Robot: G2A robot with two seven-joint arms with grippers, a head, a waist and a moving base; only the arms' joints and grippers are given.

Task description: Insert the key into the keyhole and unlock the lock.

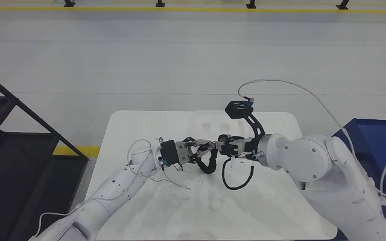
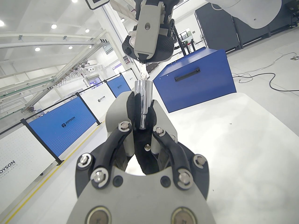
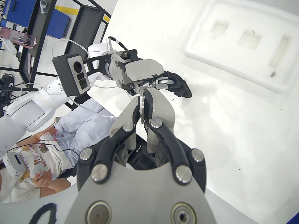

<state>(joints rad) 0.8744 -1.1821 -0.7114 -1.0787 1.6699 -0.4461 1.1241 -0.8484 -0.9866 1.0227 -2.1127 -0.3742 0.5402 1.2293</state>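
The lock, a shiny chrome cylinder, sat upright in my left gripper, whose black-padded fingers were clamped on its lower half while its upper end stood free above them. The key hung straight over that end, blade pointing down, with the tip meeting the top of the cylinder. I could not tell how far the blade had gone in. My right gripper came in from the opposite side and was pinched tight on the key's head, so only the narrow blade showed below its fingertips.

In the top view the two grippers met nose to nose above the middle of the white worktop, both held off the surface, with lock and key between them. A white foam tray with rectangular recesses lay on the worktop behind them, well apart from the lock, towards the far edge.
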